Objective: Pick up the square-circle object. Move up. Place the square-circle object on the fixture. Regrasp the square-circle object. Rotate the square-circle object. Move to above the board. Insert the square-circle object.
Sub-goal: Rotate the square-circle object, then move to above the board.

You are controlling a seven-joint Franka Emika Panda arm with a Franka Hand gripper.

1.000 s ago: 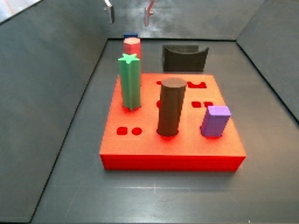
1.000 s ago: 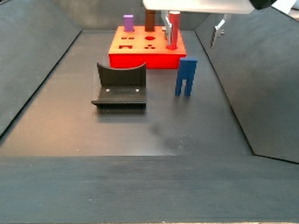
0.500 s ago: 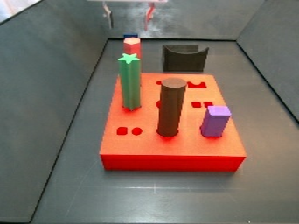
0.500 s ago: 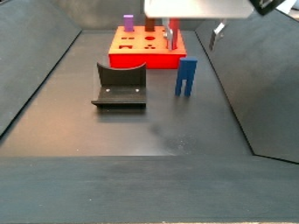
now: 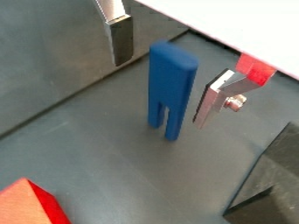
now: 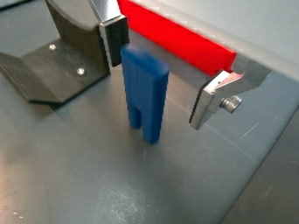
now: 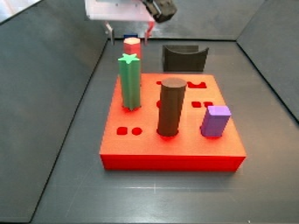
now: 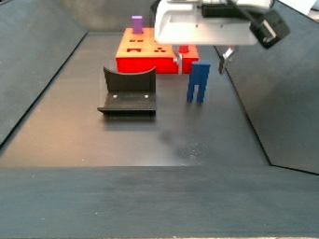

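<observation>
The pincer (image 6: 158, 74) hangs wide open around the square-circle object (image 6: 143, 93). This blue piece stands upright on the surface (image 8: 187, 140), prongs down, between the fingers (image 6: 216, 98), near the fixture (image 8: 129, 91) and the board (image 8: 147, 56).

gripper (image 6: 163, 74) fingers (image 6: 218, 96) straddling square-circle object (image 6: 143, 92), gaps each side

You've got one gripper (image 6: 163, 70) over one blue piece (image 6: 143, 94), one black fixture (image 8: 129, 91), one red board (image 7: 173, 127). On it: one green post (image 7: 129, 81), one brown cylinder (image 7: 172, 107), one purple block (image 7: 215, 121).
</observation>
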